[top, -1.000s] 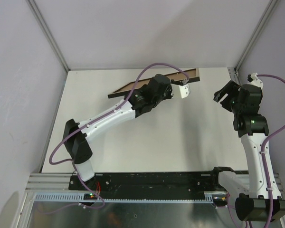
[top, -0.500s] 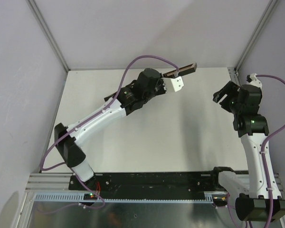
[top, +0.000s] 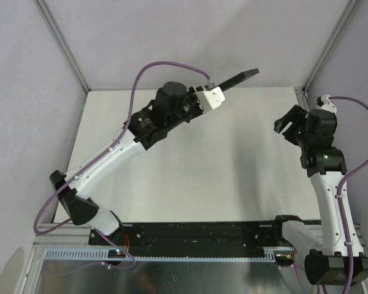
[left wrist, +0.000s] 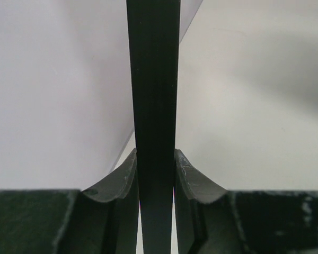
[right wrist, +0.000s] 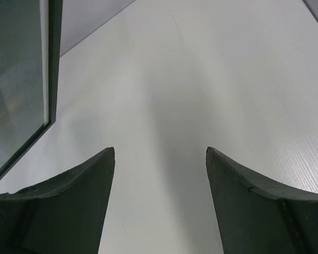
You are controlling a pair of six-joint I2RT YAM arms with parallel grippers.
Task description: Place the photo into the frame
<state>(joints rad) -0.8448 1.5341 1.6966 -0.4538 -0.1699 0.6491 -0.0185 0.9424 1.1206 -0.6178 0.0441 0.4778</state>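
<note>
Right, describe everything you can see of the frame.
The frame is thin and black, seen almost edge-on from above as a dark bar near the far edge of the table. The left jaws clamp its narrow edge. The right wrist view shows its clear pane with dim reflections inside a black rim. Nothing else visibly touches it.

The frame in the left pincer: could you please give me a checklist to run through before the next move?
1. Left pincer clamped on the edge of the frame: ok.
2. Right pincer open and empty: ok.
3. Right pincer apart from the frame: ok.
4. Frame clear of the table: ok.
5. Photo located: cannot tell; no view shows it plainly.
</note>
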